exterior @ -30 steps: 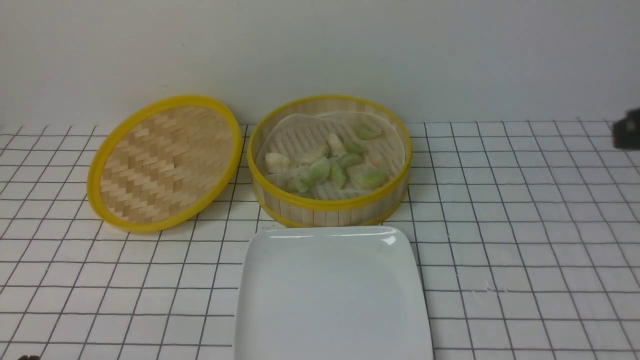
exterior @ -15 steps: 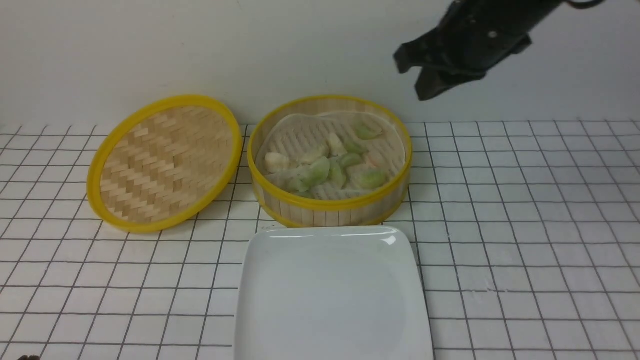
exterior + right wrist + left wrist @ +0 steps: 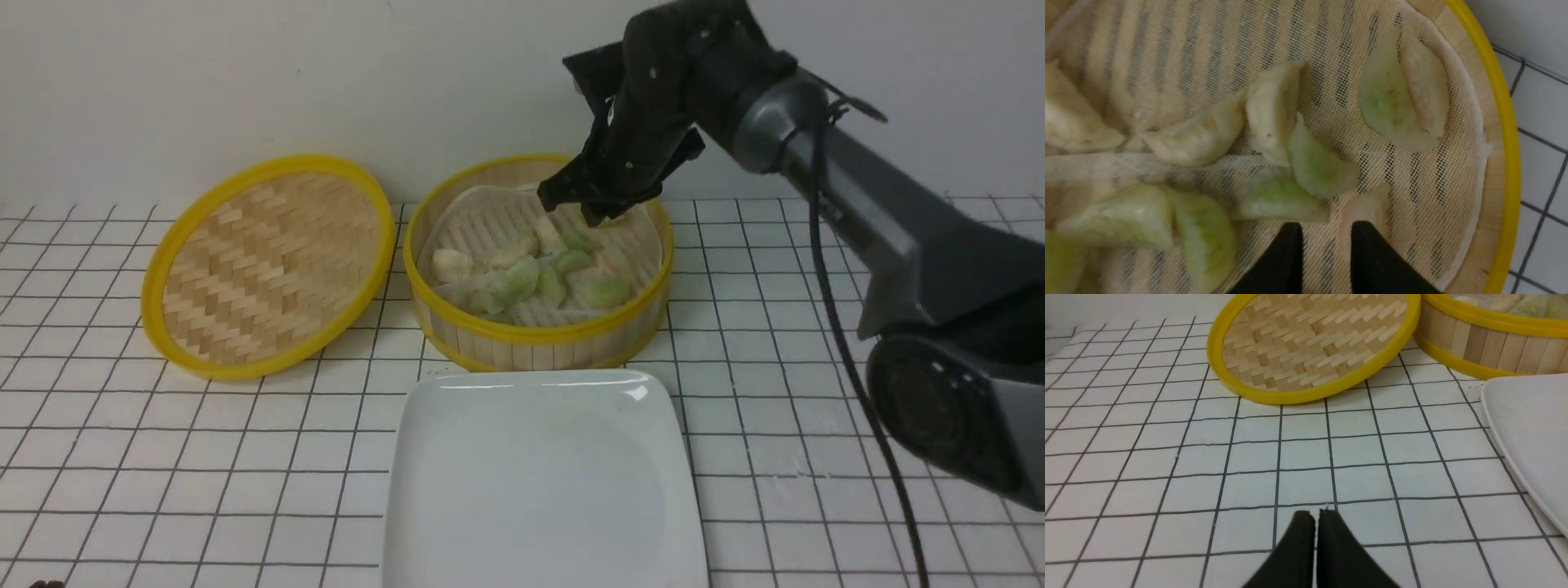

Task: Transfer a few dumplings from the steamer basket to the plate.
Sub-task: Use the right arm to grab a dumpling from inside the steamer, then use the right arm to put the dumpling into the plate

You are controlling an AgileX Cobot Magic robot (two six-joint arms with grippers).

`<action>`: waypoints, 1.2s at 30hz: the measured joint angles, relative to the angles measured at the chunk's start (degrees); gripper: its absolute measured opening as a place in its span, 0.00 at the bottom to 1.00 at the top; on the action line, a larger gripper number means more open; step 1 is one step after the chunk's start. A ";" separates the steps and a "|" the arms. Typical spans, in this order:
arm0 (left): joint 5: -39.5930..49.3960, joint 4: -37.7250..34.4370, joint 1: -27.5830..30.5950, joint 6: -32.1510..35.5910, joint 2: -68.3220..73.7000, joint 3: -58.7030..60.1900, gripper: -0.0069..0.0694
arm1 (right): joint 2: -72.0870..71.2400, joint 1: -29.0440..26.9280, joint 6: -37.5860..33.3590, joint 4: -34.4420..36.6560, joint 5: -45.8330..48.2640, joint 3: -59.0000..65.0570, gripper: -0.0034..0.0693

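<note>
The steamer basket stands at the back centre and holds several dumplings on its white liner. The white square plate lies empty just in front of it. My right gripper hangs open over the back right of the basket, just above the dumplings. In the right wrist view the right gripper is open with liner between its jaws. A pinkish dumpling lies against one fingertip and a green dumpling lies just ahead. My left gripper is shut and empty, low over the tiles.
The flat woven lid leans to the left of the basket; it also shows in the left wrist view. A wall stands right behind the basket. My right arm stretches from the right edge across the tiled table.
My right arm has swung in from the right edge, passed high by the wall, and come down over the back right of the basket. The dumplings and plate have not moved.
</note>
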 joint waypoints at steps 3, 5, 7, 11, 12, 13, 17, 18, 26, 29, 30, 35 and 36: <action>0.00 0.00 0.00 0.00 0.00 0.00 0.08 | 1.98 0.00 0.72 -2.82 0.00 -0.54 0.47; 0.00 0.00 0.00 0.00 0.00 0.00 0.08 | 2.58 0.00 0.86 -3.99 0.00 -0.60 0.51; 0.00 0.00 0.00 0.00 0.00 0.00 0.08 | 3.10 0.00 0.89 -4.54 0.00 -0.64 0.54; 0.00 0.00 0.00 0.00 0.00 0.00 0.08 | 4.83 -0.06 0.89 -3.62 -0.05 -0.72 0.54; 0.00 0.00 0.00 0.00 0.00 0.00 0.08 | 5.17 -0.18 0.93 -3.15 -0.05 -0.72 0.54; 0.00 0.00 0.00 0.00 0.00 0.00 0.08 | 5.61 -0.44 0.93 -2.42 -0.05 -0.72 0.51; 0.00 0.00 0.00 0.00 0.00 0.00 0.08 | 5.89 -1.22 1.00 -0.91 -0.06 -0.95 0.30; 0.00 0.00 0.00 0.00 0.00 0.00 0.08 | 5.89 -1.39 1.00 -0.49 -0.06 -1.16 0.30; 0.00 0.00 0.00 0.00 0.00 0.00 0.08 | -5.88 -1.13 1.03 4.99 -0.04 4.91 0.30; 0.00 0.00 0.00 0.00 0.00 0.00 0.08 | -19.44 0.91 0.85 8.60 -0.51 19.69 0.30; 0.00 0.00 0.00 0.00 0.00 0.00 0.08 | -22.59 1.76 0.50 9.19 -0.51 23.77 0.30; 0.00 0.00 0.00 0.00 0.00 0.00 0.08 | -34.07 9.13 -0.12 10.65 -0.38 45.41 0.30; 0.00 0.00 0.00 0.00 0.00 0.00 0.08 | -34.38 10.57 -0.23 10.45 -0.44 48.67 0.30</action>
